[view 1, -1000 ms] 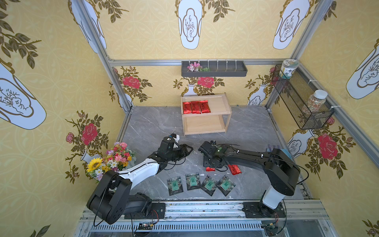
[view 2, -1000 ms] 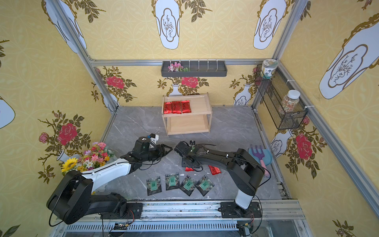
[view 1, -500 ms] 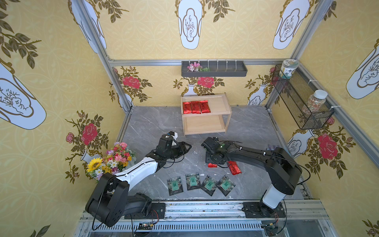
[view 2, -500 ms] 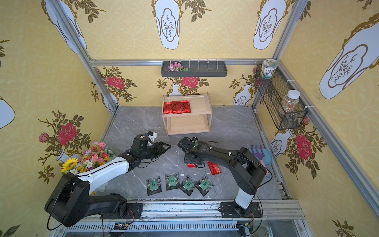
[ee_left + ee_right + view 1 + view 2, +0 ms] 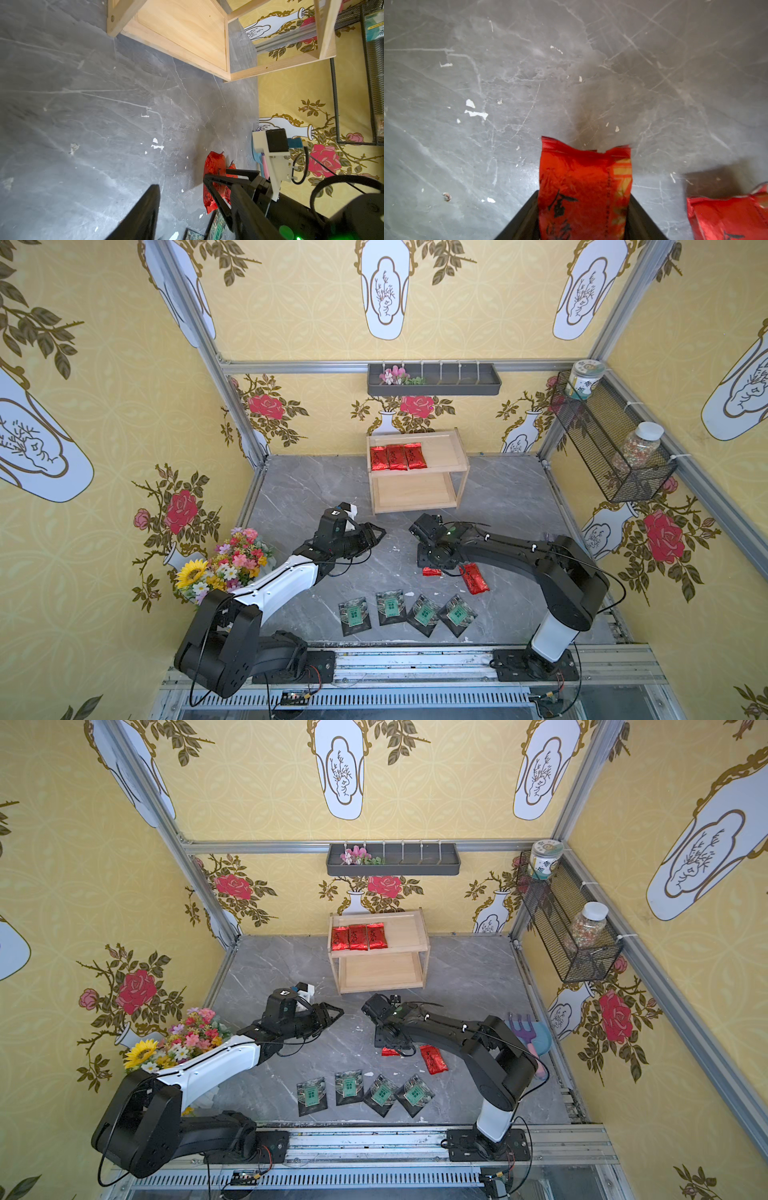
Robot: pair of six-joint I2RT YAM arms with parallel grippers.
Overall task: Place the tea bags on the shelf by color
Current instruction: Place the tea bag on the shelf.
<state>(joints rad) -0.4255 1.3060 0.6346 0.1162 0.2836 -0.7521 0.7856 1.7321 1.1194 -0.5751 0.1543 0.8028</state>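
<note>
A shiny red oblong foil sachet [image 5: 584, 182] is clasped by the right gripper [image 5: 584, 196]; the left gripper [image 5: 378, 531] is spread apart, holding nothing.

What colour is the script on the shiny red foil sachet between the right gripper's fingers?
Black, on the shiny red foil sachet; clearest in right wrist view.

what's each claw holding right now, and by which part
Right claw: red sachet, gripped across its width, a long edge against each finger. Left claw: open, empty.
</note>
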